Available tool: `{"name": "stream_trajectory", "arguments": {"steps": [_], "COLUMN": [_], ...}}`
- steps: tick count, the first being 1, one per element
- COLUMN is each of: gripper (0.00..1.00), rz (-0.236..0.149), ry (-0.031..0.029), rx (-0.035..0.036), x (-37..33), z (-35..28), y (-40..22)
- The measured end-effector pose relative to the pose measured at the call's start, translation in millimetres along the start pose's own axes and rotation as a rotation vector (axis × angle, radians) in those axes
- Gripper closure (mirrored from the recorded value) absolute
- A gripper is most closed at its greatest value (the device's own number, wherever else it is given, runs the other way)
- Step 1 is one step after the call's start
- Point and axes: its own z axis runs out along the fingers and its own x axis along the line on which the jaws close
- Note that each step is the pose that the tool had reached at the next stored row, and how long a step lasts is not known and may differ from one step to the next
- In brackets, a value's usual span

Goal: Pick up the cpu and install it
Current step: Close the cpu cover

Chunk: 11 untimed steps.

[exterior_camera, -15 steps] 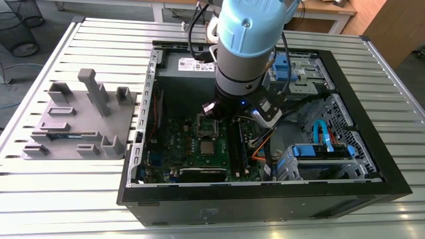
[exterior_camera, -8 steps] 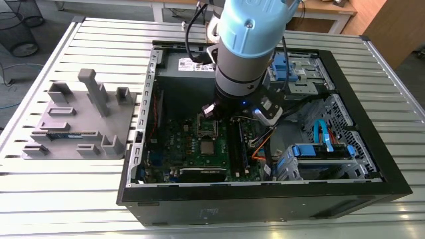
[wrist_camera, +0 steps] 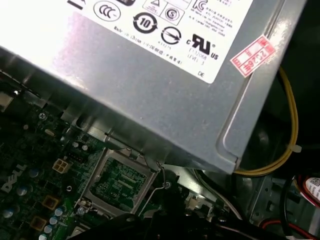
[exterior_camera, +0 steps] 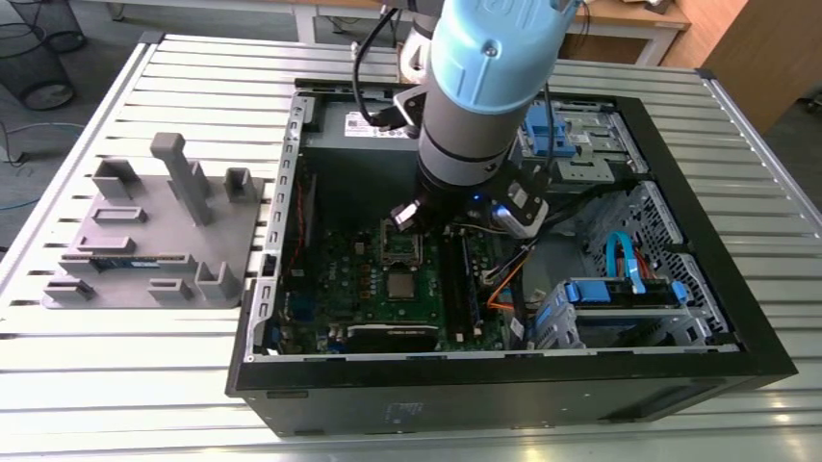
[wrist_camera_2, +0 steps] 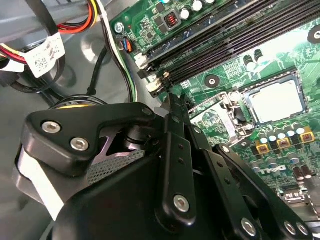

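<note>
The cpu [exterior_camera: 402, 285], a small silvery square chip, lies flat in the motherboard socket inside the open computer case [exterior_camera: 514, 380]; in the second wrist view the cpu [wrist_camera_2: 276, 102] sits framed by the socket. The socket's metal load plate [exterior_camera: 400, 246] is swung up beside it, and the load plate [wrist_camera: 119, 181] is in the first wrist view too. My gripper [exterior_camera: 426, 223] hangs over the board just past the load plate, toward the power supply. In the second wrist view the gripper [wrist_camera_2: 172, 100] is apart from the cpu, with nothing seen in its grasp.
The grey power-supply box [exterior_camera: 360, 120] stands close behind the socket. Blue drive cages [exterior_camera: 623, 294] and loose cables [exterior_camera: 507, 279] fill the case at the exterior view's right. A grey holder tray [exterior_camera: 141, 241] holding a green memory stick [exterior_camera: 129, 262] sits outside the case.
</note>
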Motion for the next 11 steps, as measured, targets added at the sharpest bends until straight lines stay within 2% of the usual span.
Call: {"name": "stream_trajectory", "arguments": {"steps": [11], "gripper": [0.89], "rz": [-0.004], "ry": [0.0003], "rx": [-0.0019], "x": [-3.2], "z": [5.2], "y": [4.9]}}
